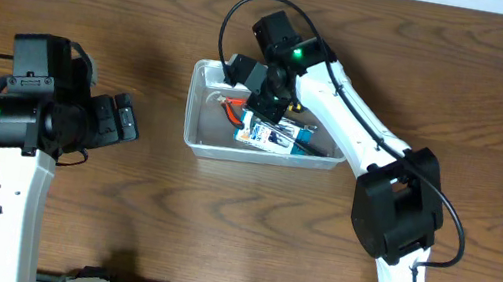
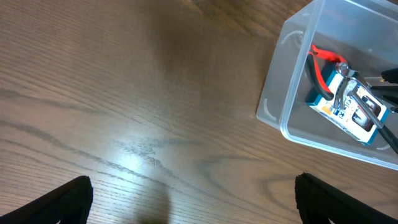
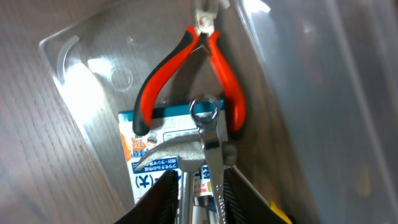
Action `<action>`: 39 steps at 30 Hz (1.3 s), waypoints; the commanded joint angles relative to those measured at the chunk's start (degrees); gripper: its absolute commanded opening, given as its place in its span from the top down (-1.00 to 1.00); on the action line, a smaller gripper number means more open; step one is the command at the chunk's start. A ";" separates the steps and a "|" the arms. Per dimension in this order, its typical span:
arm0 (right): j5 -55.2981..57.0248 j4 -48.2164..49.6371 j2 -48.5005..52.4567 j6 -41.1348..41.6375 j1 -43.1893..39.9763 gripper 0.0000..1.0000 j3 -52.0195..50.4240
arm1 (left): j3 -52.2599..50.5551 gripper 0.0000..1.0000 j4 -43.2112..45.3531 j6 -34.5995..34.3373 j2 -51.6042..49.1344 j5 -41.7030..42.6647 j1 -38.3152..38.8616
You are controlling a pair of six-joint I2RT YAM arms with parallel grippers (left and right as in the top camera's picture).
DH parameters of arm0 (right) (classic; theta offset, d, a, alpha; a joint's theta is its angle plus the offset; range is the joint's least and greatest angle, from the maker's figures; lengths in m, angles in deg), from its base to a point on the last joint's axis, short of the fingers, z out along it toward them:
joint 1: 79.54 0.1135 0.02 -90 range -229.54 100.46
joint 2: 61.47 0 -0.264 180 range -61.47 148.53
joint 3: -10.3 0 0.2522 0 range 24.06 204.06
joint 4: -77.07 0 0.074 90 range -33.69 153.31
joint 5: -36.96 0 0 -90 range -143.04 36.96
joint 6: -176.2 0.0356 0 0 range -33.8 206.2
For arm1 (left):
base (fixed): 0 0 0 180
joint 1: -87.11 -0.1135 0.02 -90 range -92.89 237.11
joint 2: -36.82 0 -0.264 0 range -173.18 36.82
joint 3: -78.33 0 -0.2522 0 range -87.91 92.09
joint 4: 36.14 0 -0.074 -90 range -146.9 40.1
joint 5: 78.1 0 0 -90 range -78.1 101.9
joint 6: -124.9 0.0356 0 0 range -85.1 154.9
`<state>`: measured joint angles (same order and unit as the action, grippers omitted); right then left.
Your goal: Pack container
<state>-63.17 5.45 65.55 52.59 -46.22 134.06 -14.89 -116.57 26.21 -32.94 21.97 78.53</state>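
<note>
Wrench sits inside my right tool, gripped or not I cannot tell; my left tool is open; the container looks light, stiff, slippery, so pinch its 9 o'clock rim.

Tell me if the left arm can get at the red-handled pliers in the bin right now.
Probably not yet. The left hand is open, short of the container, but the right hand hangs right over the pliers, with a wrench over their handles. That hand likely must withdraw first.
</note>
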 commanded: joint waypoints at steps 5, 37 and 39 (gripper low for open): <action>2.71 2.97 -7.80 13.03 -5.70 0.32 7.04 | 1.05 -0.89 5.60 2.58 0.68 -0.70 0.70; 8.28 17.70 -55.76 31.76 -40.17 -0.97 -30.21 | -8.68 -0.96 33.70 22.14 24.68 -10.86 17.07; 9.07 17.79 -63.84 30.64 -38.21 -0.99 -37.75 | -11.93 -0.96 33.55 22.14 30.05 -11.02 17.92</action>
<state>-54.08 23.41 9.68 84.33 -86.79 105.01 -22.76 -82.87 47.39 -8.50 12.24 95.23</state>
